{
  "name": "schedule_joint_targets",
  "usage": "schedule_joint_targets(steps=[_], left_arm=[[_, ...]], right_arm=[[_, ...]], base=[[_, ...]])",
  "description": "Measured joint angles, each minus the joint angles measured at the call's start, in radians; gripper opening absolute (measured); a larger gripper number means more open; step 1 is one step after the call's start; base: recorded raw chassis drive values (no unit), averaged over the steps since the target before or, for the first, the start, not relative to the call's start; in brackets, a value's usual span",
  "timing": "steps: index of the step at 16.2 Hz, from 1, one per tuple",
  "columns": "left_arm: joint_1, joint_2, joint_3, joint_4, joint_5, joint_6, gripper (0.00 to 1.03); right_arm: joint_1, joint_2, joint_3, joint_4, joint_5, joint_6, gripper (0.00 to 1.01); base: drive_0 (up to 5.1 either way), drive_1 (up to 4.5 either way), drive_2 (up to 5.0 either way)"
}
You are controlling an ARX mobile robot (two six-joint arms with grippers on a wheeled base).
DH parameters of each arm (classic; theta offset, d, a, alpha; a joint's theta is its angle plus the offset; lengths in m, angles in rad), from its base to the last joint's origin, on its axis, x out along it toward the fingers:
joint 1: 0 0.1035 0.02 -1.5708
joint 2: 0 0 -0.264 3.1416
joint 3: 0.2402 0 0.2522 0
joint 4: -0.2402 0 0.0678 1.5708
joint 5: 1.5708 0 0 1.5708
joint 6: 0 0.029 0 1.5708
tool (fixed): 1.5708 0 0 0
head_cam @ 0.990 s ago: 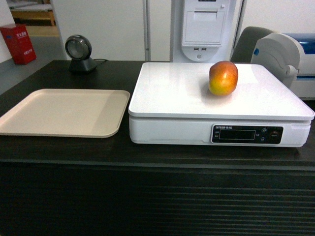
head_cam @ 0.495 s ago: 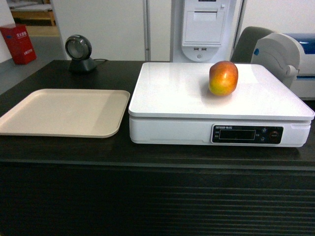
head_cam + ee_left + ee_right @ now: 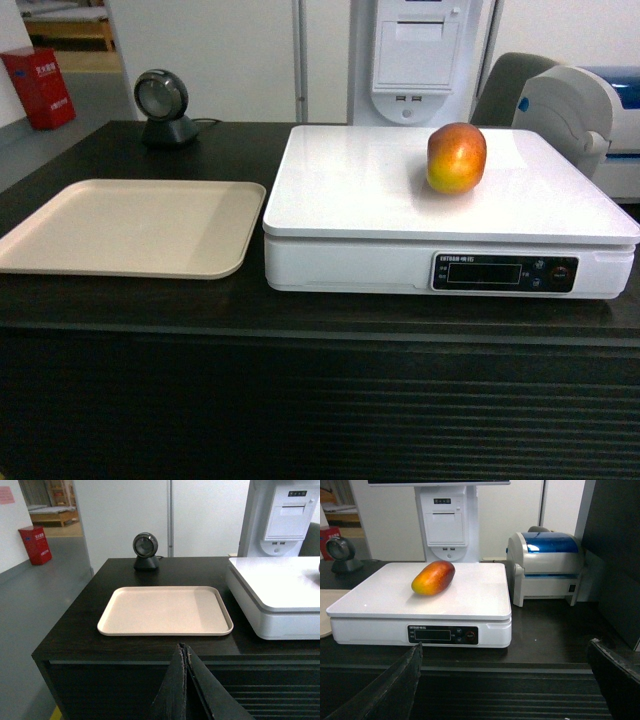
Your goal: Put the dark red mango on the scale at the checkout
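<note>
The dark red mango (image 3: 456,157) is seen resting free on the scale (image 3: 360,190); with the left gripper (image 3: 186,690) closed and the right gripper (image 3: 505,680) spread wide, both empty, only a counter jolt could roll it off.

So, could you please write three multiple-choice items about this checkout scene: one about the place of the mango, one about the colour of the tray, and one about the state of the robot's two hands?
1. Where does the dark red mango lie?
A. on the beige tray
B. on the platform of the scale
C. on the bare checkout

2. What colour is the tray?
A. beige
B. blue
C. black

3. How are the hands?
A. both shut
B. left hand shut, right hand open
C. both open

Answers:
1 B: the mango rests on the white platform, toward its back right in the head view.
2 A: the flat tray beside the scale is beige and holds nothing.
3 B: the left fingers meet in the left wrist view; the right fingers stand wide apart, and neither holds anything.
</note>
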Motion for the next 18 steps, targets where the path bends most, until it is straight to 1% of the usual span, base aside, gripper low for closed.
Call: schedule_joint_targets(steps=[8, 9, 16, 17, 18], left_arm=[[0.000, 0.000, 0.000, 0.001, 0.000, 0.000, 0.02], [0.000, 0.000, 0.000, 0.001, 0.000, -0.002, 0.10], [0.000, 0.000, 0.000, 0.001, 0.000, -0.002, 0.93], [0.000, 0.000, 0.000, 0.001, 0.000, -0.001, 1.00], [0.000, 0.000, 0.000, 0.001, 0.000, -0.001, 0.97]], right_arm=[[0.000, 0.000, 0.000, 0.000, 0.000, 0.000, 0.98], [0.000, 0.000, 0.000, 0.000, 0.000, 0.000, 0.98], [0.000, 0.000, 0.000, 0.000, 0.000, 0.000, 0.98], [0.000, 0.000, 0.000, 0.000, 0.000, 0.000, 0.98], [0.000, 0.000, 0.000, 0.000, 0.000, 0.000, 0.98]], base=[[0.0, 0.00, 0.0], [0.0, 0.00, 0.0], [0.0, 0.00, 0.0], [0.0, 0.00, 0.0], [0.0, 0.00, 0.0]])
